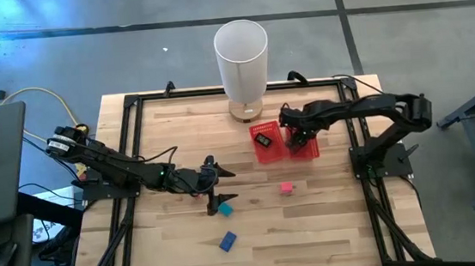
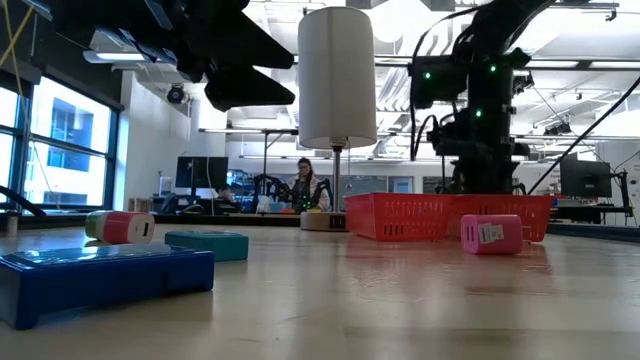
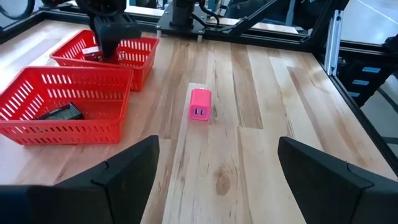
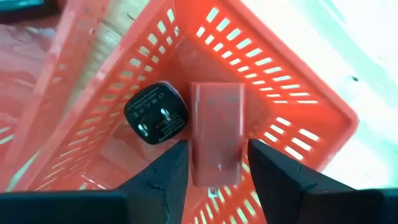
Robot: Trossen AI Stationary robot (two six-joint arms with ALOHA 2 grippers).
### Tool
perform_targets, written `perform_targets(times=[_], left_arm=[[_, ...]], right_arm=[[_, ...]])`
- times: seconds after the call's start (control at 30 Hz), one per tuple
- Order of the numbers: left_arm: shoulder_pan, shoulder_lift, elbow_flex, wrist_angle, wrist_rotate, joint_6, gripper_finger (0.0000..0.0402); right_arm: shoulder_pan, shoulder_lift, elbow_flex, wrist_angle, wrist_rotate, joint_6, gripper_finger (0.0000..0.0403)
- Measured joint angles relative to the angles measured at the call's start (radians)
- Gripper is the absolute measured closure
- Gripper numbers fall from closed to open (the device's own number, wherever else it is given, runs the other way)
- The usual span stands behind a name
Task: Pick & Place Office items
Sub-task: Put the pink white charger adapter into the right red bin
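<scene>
Looks like roughly halfway done. The red tray [image 1: 284, 153] already has stuff in both compartments: a black piece [image 1: 263, 138] in one, and in the other a black plug [image 4: 156, 114] next to a red charger [image 4: 216, 132].

The right hand [image 4: 214, 163] is down in that compartment with its fingers parted on either side of the red charger. Can't tell if it's gripping or just let go. The charger's long axis runs across the line between the fingers.

Left on the table [image 1: 332, 228]: pink charger [image 1: 286, 187], another pink charger with a green end, teal piece [image 1: 224, 208], blue piece [image 1: 228, 241]. The left hand [image 1: 212, 189] hovers wide open and empty beside the teal one.
</scene>
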Motion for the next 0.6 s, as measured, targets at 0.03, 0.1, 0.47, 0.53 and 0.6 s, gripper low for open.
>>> perform_targets(times=[0.03, 0.1, 0.47, 0.53, 0.6], left_arm=[[0.0, 0.0, 0.0, 0.0, 0.0, 0.004, 0.0082], [0.001, 0.0, 0.0, 0.0, 0.0, 0.005, 0.0082], [0.003, 0.0, 0.0, -0.015, 0.001, 0.0, 0.0082], [0.003, 0.0, 0.0, -0.015, 0.001, -0.003, 0.0082], [0.003, 0.0, 0.0, -0.015, 0.001, -0.004, 0.0082]], right_arm=[[0.0, -0.013, 0.0, -0.006, 0.001, 0.0, 0.025], [0.0, -0.038, 0.0, -0.015, 0.0, 0.002, 0.025], [0.099, -0.241, 0.0, -0.015, 0.131, 0.001, 0.025], [0.137, -0.28, 0.0, -0.002, 0.18, 0.003, 0.025], [0.176, -0.32, 0.0, 0.012, 0.219, 0.004, 0.025]])
